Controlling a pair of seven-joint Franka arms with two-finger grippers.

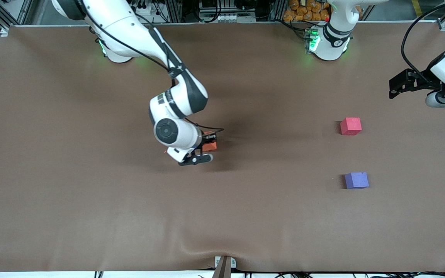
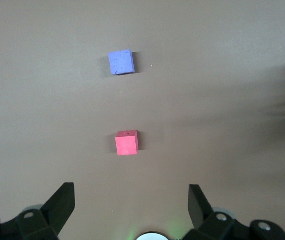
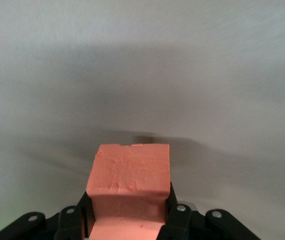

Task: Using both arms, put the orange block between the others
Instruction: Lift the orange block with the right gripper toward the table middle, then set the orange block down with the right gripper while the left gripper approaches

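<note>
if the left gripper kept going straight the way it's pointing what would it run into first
Probably the pinkish-red cube: in the left wrist view it lies just ahead of the open left gripper, with the purple-blue cube past it on the same line. Depth is unclear.

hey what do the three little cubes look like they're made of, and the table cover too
Orange block, clamped in the right gripper: probably foam, matte, its face pitted and creased.
Pinkish-red cube and purple-blue cube: likely the same foam, flat colour with no shine; their texture is too small to confirm.
Table cover: looks like a soft brown sheet, fabric or thin mat, since it ripples at the front edge.
</note>
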